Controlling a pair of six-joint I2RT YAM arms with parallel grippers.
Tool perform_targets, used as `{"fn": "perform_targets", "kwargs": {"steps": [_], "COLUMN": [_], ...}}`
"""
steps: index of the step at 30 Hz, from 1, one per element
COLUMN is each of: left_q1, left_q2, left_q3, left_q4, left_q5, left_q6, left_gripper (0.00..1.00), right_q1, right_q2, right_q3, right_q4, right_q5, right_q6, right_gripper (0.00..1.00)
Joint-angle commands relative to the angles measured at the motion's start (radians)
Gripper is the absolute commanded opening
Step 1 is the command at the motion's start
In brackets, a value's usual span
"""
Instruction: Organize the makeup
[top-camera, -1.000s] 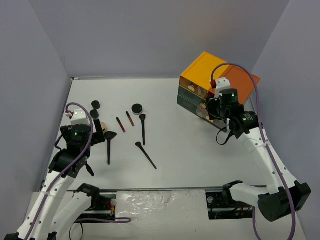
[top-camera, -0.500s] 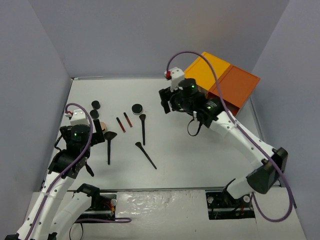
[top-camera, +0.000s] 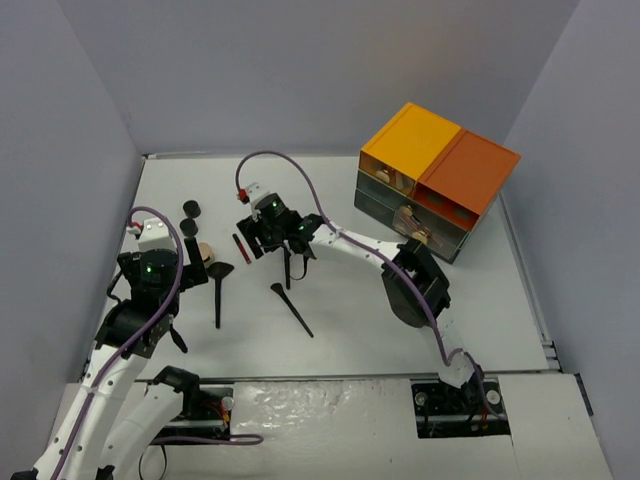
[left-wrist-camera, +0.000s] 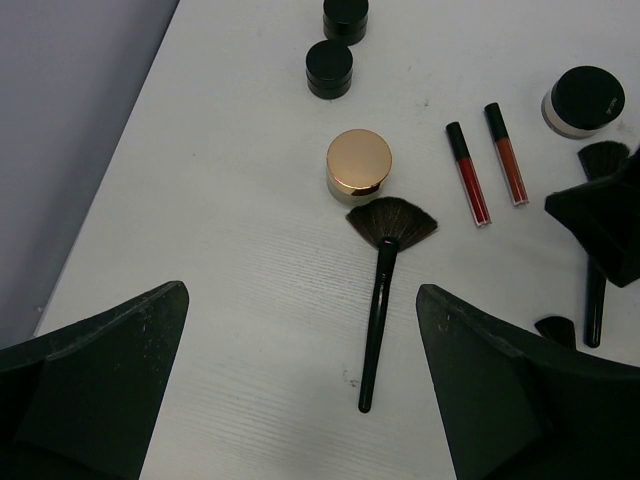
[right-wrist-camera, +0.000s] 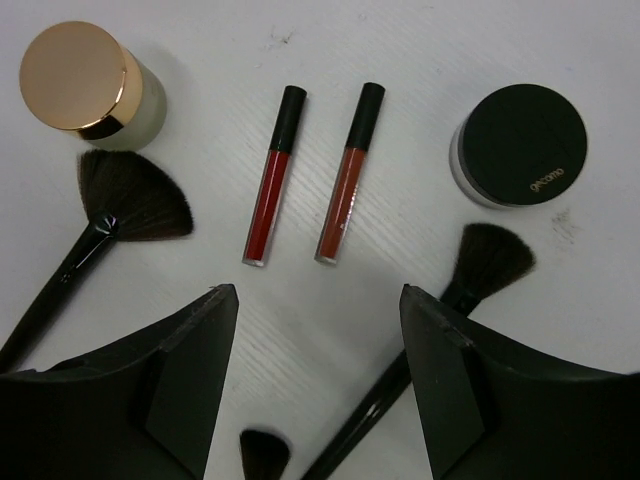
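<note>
Right gripper (right-wrist-camera: 315, 300): released, jaws wide, hovering over two slim red lip-gloss tubes (right-wrist-camera: 272, 190).
Left gripper (left-wrist-camera: 300, 300): released, empty, above the black fan brush (left-wrist-camera: 378, 300).
Makeup: loose on the white bench (top-camera: 350, 300), beside the gold-lidded round jar (right-wrist-camera: 75, 65).
Progress: already under way; orange-topped drawer box (top-camera: 435, 180) well apart, some items already in it, the rest left to sort.

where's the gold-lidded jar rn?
Top view: left part of the white table. The gold-lidded round jar sits right beside the bristles of the black fan brush, with two red lip-gloss tubes to its right.
</note>
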Motion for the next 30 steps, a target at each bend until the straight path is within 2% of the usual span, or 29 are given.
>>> {"fn": "perform_targets", "kwargs": {"steps": [1,9,20,24,27,30], "left_q1": [0.005,0.004,0.004,0.004,0.004,0.004], "left_q2": [0.012,0.024,0.029,0.027,0.026,0.025], "left_q3": [0.019,0.019,0.017,0.019,0.019,0.019], "left_q4": [0.04,0.04,0.041,0.039,0.039,0.039], "left_q5": [-0.028,-0.023,-0.023,-0.026,-0.027,-0.028], "left_q6": [-0.008,-0.009,-0.008,-0.008,-0.009,-0.008], "left_gripper": [0.97,0.97,0.97,0.97,0.97,0.97], "right_q1": [0.013,0.013,0.013,0.013,0.011,0.011], "right_q2": [0.078,0.189,0.288,0.305,0.294,0.272], "right_q3": [0.105,0.12,0.144,0.146,0.156,0.17], "right_q4": [0.143,0.236,0.236,0.23,0.223,0.218], "right_q5": [0.031,0.109,0.099,0.125,0.142,0.148], "right_q6": [0.023,0.02,-0.003,-0.001,-0.007,-0.025], "right_gripper": [0.61,0.48,0.39,0.29,0.14,0.05]}}
